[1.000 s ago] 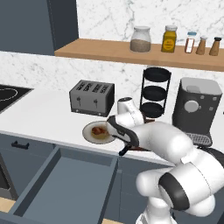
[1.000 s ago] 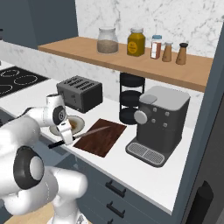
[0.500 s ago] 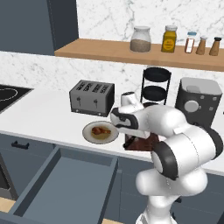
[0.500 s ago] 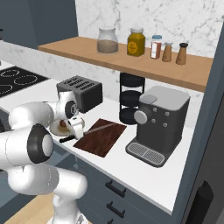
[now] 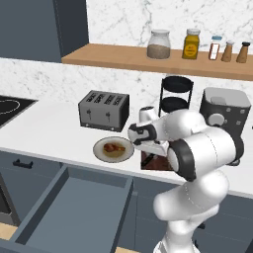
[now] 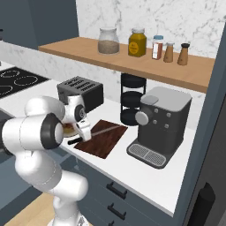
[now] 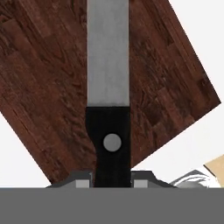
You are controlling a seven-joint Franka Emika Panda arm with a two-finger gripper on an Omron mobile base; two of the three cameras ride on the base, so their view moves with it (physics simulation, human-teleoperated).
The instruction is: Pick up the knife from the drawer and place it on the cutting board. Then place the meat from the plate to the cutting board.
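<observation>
The two-finger claw (image 7: 112,183) is clamped narrow on the black handle of the small slim knife (image 7: 108,87). In the hand view the handle rises straight up from between the two dark finger tips, its round grey rivet just above them, and the flat grey blade runs on from there, away from the claw. The blade lies over the dark reddish-brown rectangular wooden cutting board (image 7: 48,87), which sits turned at an angle under it; whether the blade touches the wood cannot be told.

In the right base view the knife (image 6: 103,129) reaches from the claw (image 6: 84,133) across the far part of the cutting board (image 6: 106,143), the claw itself at the board's left edge. The board lies flat on the white table (image 6: 176,176), just left of the grey coffee machine (image 6: 161,123).

In the left base view the round shallow plate with a pale cream rim (image 5: 100,152) sits on the table just left of the board, in front of the dark grey toaster (image 5: 104,109). The small reddish-brown lump of meat (image 5: 112,147) lies on the plate. Below the plate, the wide slate-blue box drawer (image 5: 74,207) stands pulled out.
</observation>
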